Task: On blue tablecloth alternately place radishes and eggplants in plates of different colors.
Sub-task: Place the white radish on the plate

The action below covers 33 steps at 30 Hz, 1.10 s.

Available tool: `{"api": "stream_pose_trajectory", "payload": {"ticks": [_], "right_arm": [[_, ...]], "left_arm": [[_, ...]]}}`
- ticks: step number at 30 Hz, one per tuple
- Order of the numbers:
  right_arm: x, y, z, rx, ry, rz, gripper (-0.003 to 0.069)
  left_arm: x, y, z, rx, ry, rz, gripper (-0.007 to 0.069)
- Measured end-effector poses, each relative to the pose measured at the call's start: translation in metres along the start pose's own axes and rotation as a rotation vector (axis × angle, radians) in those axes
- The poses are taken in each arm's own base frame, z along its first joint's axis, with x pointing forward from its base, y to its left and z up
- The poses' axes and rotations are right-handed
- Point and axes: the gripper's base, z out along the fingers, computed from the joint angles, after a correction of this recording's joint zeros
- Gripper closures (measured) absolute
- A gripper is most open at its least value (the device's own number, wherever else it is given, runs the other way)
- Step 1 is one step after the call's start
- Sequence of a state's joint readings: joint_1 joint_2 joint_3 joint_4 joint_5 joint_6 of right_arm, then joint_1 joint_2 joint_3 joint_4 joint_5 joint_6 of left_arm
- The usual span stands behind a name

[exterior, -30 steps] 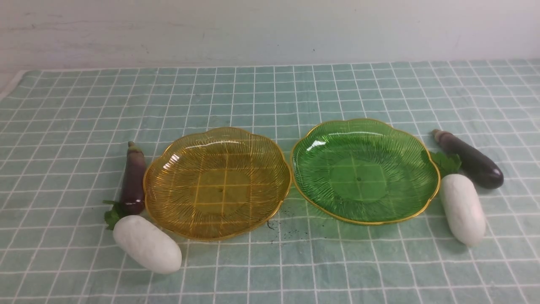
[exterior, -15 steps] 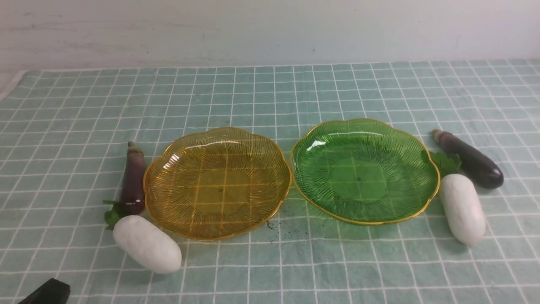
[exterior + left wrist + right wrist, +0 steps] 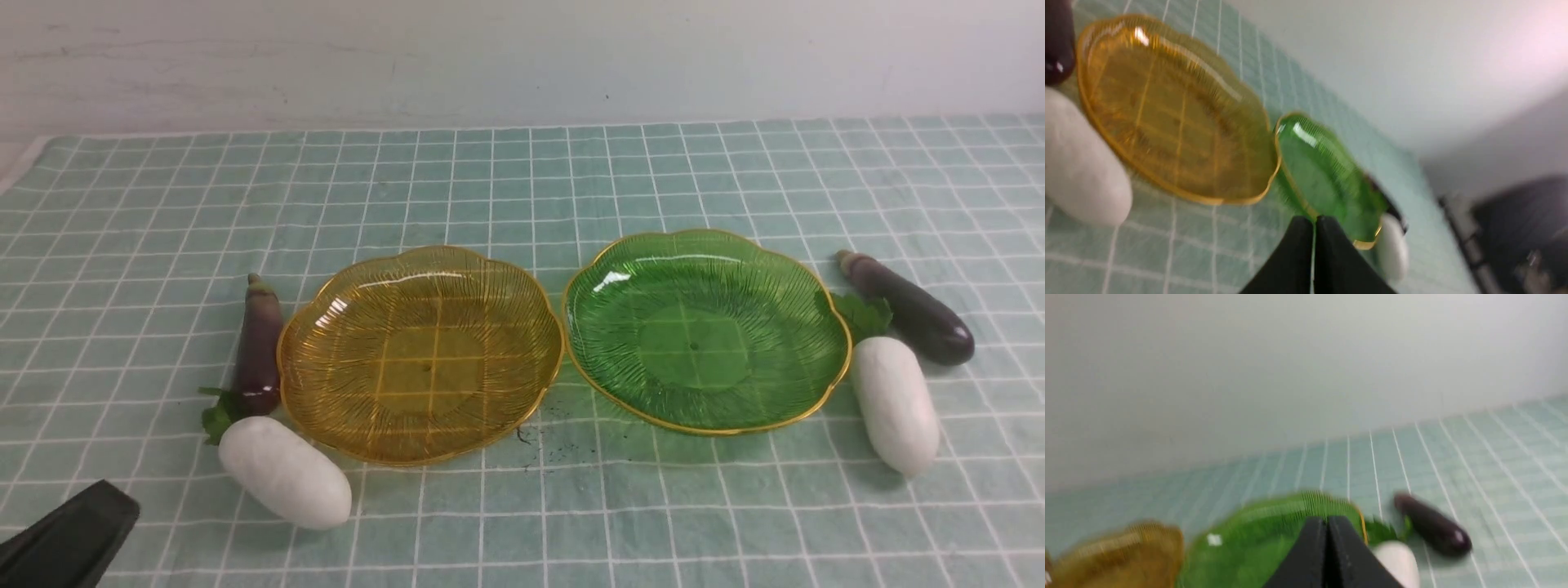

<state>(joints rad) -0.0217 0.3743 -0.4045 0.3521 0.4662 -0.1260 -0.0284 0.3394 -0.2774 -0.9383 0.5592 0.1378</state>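
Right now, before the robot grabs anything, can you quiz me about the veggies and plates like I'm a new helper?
1. True or false: the yellow plate and the green plate are both empty.
2. Which vegetables lie beside the yellow plate, on the robot's left? A) a radish and an eggplant B) two radishes C) two eggplants
3. Fill in: the left gripper and the right gripper are both ____.
Key: 1 true; 2 A; 3 shut.

Even, bright light with soft shadows; front view sharp, both wrist views motion-blurred.
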Motion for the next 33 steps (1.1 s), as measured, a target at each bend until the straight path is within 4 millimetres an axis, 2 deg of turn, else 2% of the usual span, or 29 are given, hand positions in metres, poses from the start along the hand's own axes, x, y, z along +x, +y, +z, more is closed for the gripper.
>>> {"api": "stream_pose_trajectory", "payload": {"ticks": [3,7,14,16,20,22,26,29,30,31,33], "right_arm": [[0.006,-0.005,0.042,0.035,0.376,-0.041,0.0674],[0.007,-0.009,0.080,0.054,0.639,-0.036,0.0671],[0.001,-0.014,0.141,0.068,0.833,-0.010,0.0664],[-0.002,-0.017,0.166,0.072,0.864,-0.006,0.0655],[-0.002,-0.020,0.198,0.073,0.917,0.000,0.0622],[-0.002,-0.022,0.214,0.075,0.946,-0.003,0.0589],[0.006,-0.027,0.233,0.081,1.004,-0.011,0.0501],[0.013,-0.031,0.244,0.089,1.031,-0.023,0.0396],[0.017,-0.032,0.248,0.094,1.038,-0.030,0.0335],[0.017,-0.033,0.249,0.095,1.036,-0.032,0.0325],[0.023,-0.036,0.256,0.103,1.033,-0.045,0.0216]], "left_arm": [[-0.001,0.000,0.022,-0.068,0.295,0.118,0.0631],[-0.004,0.004,0.044,-0.093,0.558,0.158,0.0631],[-0.009,0.014,0.071,-0.115,0.720,0.149,0.0631],[-0.009,0.016,0.074,-0.118,0.731,0.153,0.0631],[-0.010,0.019,0.079,-0.122,0.730,0.177,0.0631],[-0.011,0.019,0.079,-0.122,0.727,0.181,0.0631],[-0.011,0.019,0.079,-0.122,0.724,0.182,0.0631],[-0.011,0.019,0.079,-0.122,0.723,0.183,0.0631],[-0.011,0.019,0.079,-0.122,0.723,0.183,0.0631],[-0.011,0.019,0.079,-0.122,0.723,0.183,0.0631],[-0.011,0.019,0.079,-0.123,0.721,0.184,0.0631]]}}
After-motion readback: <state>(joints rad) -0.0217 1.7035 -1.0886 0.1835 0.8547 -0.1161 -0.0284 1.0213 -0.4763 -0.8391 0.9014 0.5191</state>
